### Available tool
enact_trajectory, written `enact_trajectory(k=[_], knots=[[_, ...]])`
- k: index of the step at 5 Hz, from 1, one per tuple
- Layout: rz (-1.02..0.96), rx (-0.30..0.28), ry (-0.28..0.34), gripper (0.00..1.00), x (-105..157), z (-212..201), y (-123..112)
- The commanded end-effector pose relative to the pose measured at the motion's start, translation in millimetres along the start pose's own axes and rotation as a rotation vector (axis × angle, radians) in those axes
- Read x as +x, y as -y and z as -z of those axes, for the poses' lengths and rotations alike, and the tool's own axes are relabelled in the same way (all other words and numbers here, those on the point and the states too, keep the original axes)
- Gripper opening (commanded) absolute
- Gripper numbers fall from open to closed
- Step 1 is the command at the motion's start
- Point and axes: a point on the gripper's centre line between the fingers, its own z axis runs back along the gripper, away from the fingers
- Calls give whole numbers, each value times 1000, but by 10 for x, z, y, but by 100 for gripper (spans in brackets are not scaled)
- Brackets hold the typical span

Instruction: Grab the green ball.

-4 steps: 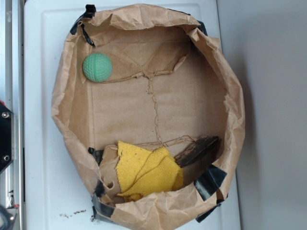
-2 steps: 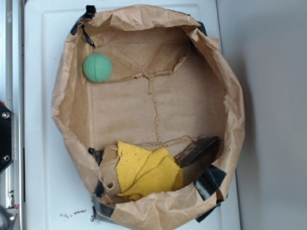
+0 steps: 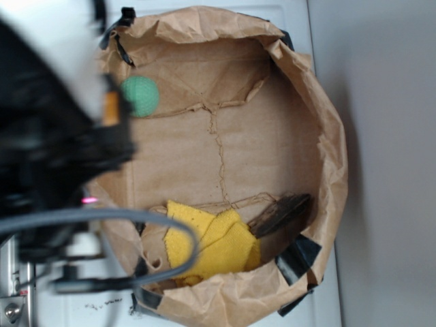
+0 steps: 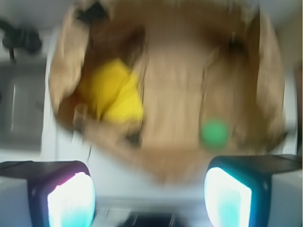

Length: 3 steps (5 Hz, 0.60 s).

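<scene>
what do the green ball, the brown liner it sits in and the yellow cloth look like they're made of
The small mint-green ball looks like matte foam or soft rubber, though here it is too blurred to be sure. The crumpled brown liner looks like kraft paper: creases, torn seams, black tape at the rim. The folded yellow cloth looks like coarse woven fabric with frayed edges.

A white tabletop [image 3: 300,20] with rounded corners sits against a plain grey surface [image 3: 388,163] on the right, evenly lit; a metal rail [image 3: 10,310] borders its left edge.
</scene>
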Motion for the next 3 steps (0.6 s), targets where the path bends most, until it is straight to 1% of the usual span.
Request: enact_trajectory(k=[1, 2, 3], knots=[[-125, -57, 20, 100, 535, -215, -422], [-125, -57, 20, 100, 535, -215, -422], [121, -60, -101, 100, 542, 258, -583]])
